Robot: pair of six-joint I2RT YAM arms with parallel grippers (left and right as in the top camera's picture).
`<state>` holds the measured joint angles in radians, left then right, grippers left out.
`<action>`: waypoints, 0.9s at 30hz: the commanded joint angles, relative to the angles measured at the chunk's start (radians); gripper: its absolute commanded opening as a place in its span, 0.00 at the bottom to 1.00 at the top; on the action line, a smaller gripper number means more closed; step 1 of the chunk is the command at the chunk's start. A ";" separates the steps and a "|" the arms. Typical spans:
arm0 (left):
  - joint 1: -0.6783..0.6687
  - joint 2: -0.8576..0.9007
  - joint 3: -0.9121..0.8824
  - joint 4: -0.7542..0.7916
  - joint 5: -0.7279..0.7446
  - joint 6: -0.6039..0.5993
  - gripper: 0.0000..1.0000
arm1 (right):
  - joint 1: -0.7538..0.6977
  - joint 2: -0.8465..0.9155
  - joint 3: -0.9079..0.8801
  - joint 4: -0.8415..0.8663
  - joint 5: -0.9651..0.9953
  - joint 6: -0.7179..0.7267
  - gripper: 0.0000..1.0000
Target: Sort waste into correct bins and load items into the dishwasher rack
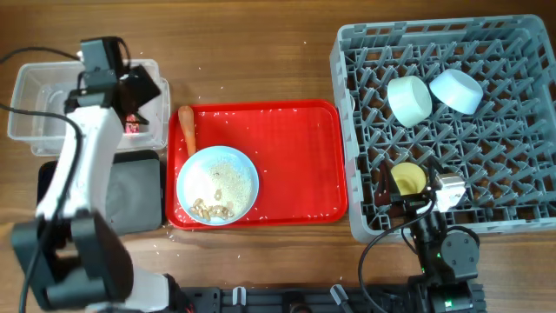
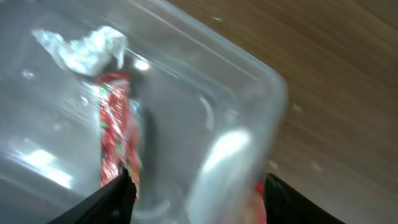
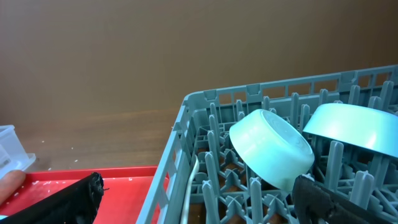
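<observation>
**Bowls and cup racked; plate, carrot and crumbs left**

The left arm point(image 1: 82, 152) rises closest to the lens. Its jaws are spread wide over the tub point(image 1: 35, 96) and grip nothing.

The rack point(image 1: 343, 104), at the right of the bench point(image 1: 261, 52), holds the green bowl point(image 1: 408, 97), the blue bowl point(image 1: 456, 89) and the cup point(image 1: 408, 178). The right jaws hang just above the cup, wide apart and empty. A slim pale handle point(image 3: 191, 186) among the pegs may be the spoon, but I cannot tell.

The red tray point(image 1: 295, 156) in the middle carries the plate point(image 1: 250, 187), which has crumbs point(image 1: 213, 207) on it. The carrot point(image 1: 186, 129) lies touching the plate's rim.

The wrapper point(image 2: 115, 137) and tissue point(image 2: 87, 50) lie inside the tub. Nothing shows in the black tray point(image 1: 139, 191), though the arm hides part of it.

By my reckoning the job is well past halfway. The carrot and crumbs have yet to reach a bin, probably the black tray. After that the plate goes into the rack.
</observation>
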<state>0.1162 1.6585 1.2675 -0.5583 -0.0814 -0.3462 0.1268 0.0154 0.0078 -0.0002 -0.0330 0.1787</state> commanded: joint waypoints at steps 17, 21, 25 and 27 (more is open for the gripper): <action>-0.264 0.287 -0.047 -0.053 -0.224 -0.010 0.57 | -0.007 -0.006 -0.003 0.003 -0.016 0.008 1.00; -0.264 0.320 -0.048 -0.019 -0.223 -0.010 0.44 | -0.007 -0.006 -0.003 0.003 -0.016 0.007 1.00; -0.264 0.317 -0.044 0.003 -0.223 -0.010 0.19 | -0.007 -0.006 -0.003 0.003 -0.016 0.008 1.00; -0.264 0.293 -0.010 -0.010 -0.223 -0.010 0.18 | -0.007 -0.006 -0.003 0.003 -0.016 0.008 0.99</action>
<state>-0.1551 1.9621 1.2274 -0.5663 -0.2836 -0.3485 0.1268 0.0154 0.0078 -0.0002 -0.0334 0.1787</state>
